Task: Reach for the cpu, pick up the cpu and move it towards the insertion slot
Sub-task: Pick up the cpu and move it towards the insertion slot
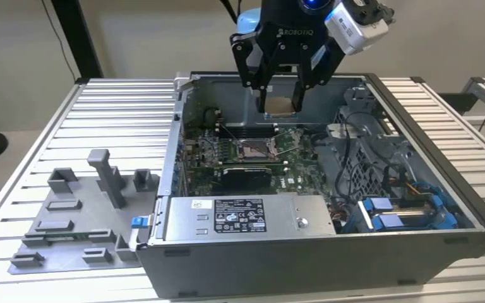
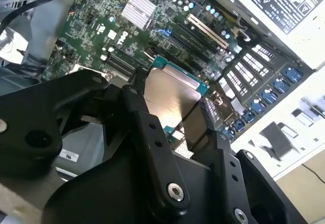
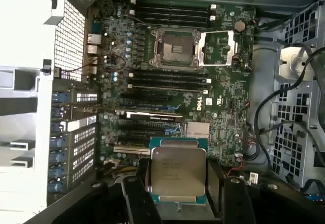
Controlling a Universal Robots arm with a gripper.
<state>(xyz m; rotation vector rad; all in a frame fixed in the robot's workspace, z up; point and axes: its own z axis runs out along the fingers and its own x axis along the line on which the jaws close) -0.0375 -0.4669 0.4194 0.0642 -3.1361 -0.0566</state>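
1. The hand (image 1: pixel 281 95) is closed on the cpu (image 3: pixel 177 169), gripping its two opposite edges.
2. It hangs in open air above the case (image 1: pixel 444 189); walls stand well apart on every side.
3. The insertion slot (image 3: pixel 174 49) lies below, open.
4. Black fingers (image 2: pixel 152 142) hide the cpu's side edges.

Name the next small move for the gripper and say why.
Probably a short travel across the board toward the insertion slot. The gripper is shut on the cpu, held above the motherboard, and the socket sits open, apart from the chip.
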